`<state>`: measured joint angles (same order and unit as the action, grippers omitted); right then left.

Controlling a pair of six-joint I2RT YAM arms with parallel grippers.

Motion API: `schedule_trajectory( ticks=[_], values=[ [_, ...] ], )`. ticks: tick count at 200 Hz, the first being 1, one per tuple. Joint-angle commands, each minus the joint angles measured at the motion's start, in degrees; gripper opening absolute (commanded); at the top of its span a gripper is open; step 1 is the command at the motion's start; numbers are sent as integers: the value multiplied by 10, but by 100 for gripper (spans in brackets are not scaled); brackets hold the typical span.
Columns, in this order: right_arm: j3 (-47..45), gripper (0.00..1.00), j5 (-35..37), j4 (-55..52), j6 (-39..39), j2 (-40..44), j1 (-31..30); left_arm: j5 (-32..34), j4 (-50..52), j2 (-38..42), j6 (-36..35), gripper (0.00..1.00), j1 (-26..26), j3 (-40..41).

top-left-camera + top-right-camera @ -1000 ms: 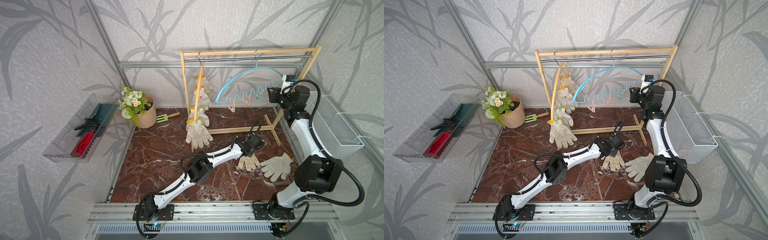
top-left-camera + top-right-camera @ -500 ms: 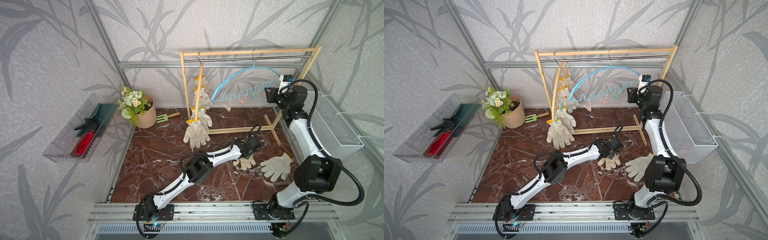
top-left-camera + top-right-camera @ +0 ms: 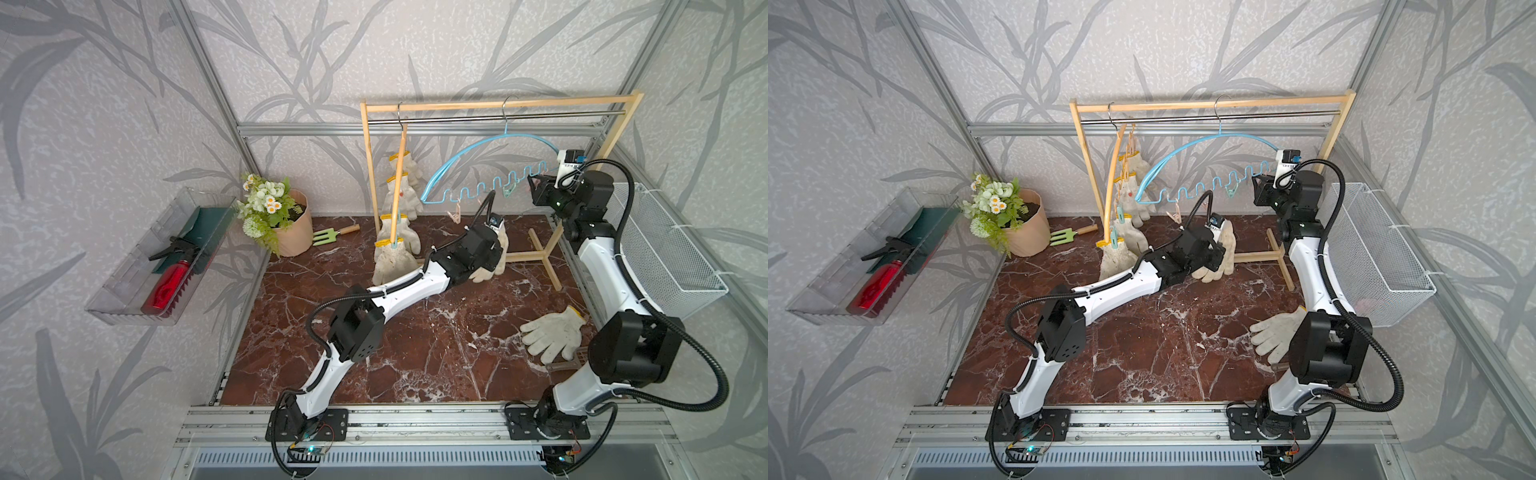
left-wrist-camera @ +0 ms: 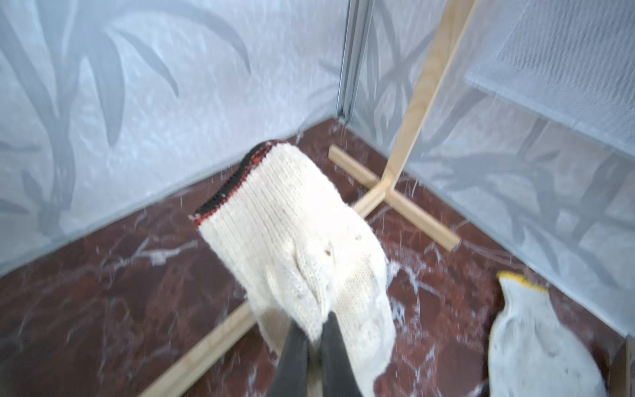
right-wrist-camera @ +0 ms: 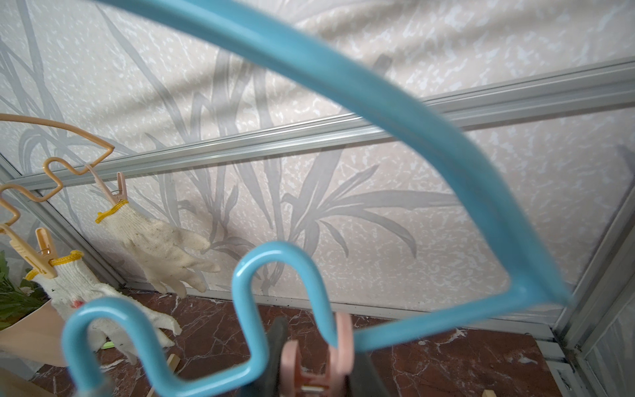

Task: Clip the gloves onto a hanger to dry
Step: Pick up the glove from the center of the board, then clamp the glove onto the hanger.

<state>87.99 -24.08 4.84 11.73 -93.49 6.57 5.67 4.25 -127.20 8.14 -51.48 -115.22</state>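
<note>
Lying nearest, beside the right arm's elbow, a loose glove (image 3: 552,336) rests flat on the marble table (image 3: 415,353). Farther in, the left gripper (image 4: 314,340) is pinched tight on a second glove (image 4: 295,240), holding it with the cuff up. Beyond that, the right gripper (image 5: 319,374) is clamped on a pink clip (image 5: 338,343) on the blue hanger (image 3: 478,153). At the back, four gloves (image 3: 409,203) hang clipped to a tan hanger (image 3: 399,174) on the wooden rack (image 3: 498,104).

Off-white gloves (image 3: 552,334), blue hanger (image 5: 378,99), white-veined maroon floor (image 3: 415,353)
</note>
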Motion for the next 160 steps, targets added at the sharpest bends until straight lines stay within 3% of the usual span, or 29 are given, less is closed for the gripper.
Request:
schedule_trajectory(
  ticks=[1, 37, 69, 160],
  values=[
    [2, 23, -12, 22, 9, 30, -3, -62, -114, 1, -37, 0, 14, 28],
    [8, 18, -21, 25, 25, 25, -3, -83, -180, -28, -55, 0, 28, 4],
    [9, 18, -29, 26, 38, 28, -3, -110, -321, -44, -68, 0, 35, 39],
    [0, 18, -52, 26, 59, 35, -3, -148, -386, -91, -60, 0, 38, -12]
  ],
)
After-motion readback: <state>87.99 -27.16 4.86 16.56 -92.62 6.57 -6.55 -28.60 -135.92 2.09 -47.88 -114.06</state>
